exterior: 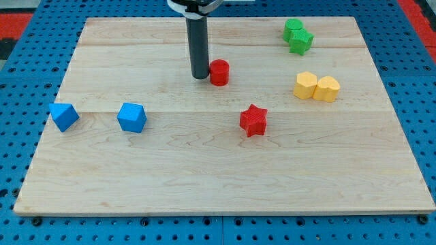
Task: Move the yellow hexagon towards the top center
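Note:
The yellow hexagon (306, 85) lies at the view's right, touching a second yellow block (327, 89) on its right side. My tip (200, 75) rests on the board near the top centre, just left of a red cylinder (219, 72) and almost touching it. The tip is well to the left of the yellow hexagon.
A red star (253, 120) lies below the red cylinder, near the middle. Two green blocks (298, 36) sit together at the top right. Two blue blocks (64, 116) (131, 117) lie at the left. The wooden board (218, 177) ends on all sides in blue pegboard.

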You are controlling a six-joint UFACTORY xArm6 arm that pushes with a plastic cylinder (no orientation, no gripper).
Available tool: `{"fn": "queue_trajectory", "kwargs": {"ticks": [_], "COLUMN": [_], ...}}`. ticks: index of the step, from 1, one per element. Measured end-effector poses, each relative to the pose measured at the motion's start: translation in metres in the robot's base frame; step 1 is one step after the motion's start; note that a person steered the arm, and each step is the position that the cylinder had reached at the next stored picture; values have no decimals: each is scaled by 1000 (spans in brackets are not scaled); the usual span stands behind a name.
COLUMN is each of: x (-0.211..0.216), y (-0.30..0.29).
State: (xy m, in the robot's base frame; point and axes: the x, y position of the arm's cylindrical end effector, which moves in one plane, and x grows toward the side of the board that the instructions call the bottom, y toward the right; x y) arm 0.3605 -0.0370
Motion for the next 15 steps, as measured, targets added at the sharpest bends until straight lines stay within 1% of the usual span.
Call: {"fn": "queue_trajectory", "kwargs": {"ticks": [1,2,3,4,5,6,7,10,11,12,13,14,15], "x": [45,69,73,73,65,44,22,-75,-100,-112,-108,-129,-149], "y": [47,154,219,228,215,207,179,28,97,106,131,147,143]}}
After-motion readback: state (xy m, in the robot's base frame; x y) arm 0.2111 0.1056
